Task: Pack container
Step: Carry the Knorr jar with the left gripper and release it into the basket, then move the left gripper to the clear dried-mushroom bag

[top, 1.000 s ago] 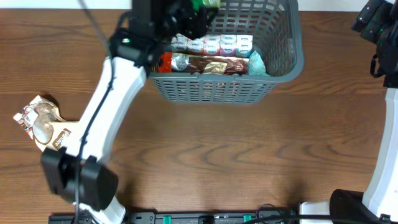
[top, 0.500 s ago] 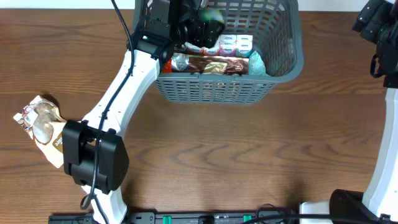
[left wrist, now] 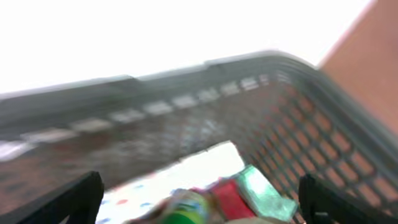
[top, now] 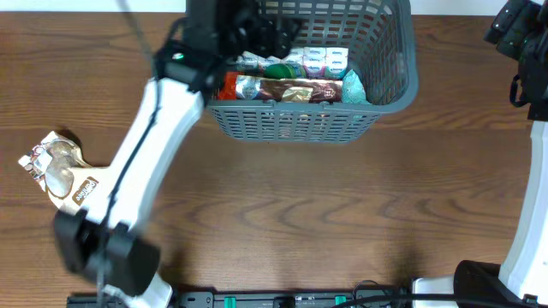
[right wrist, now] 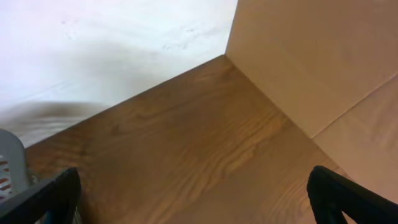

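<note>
The container (top: 300, 120) sits at top centre, already holding several snack packets (top: 287, 85). The left gripper (left wrist: 199, 193) hovers over it, jaws wide and empty. The right gripper (right wrist: 196, 199), also wide, waits upper right. One brown pouch (top: 56, 167) at far left looks left to pack.

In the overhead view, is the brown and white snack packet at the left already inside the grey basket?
No, the snack packet lies on the bare table, well apart from the basket.
</note>
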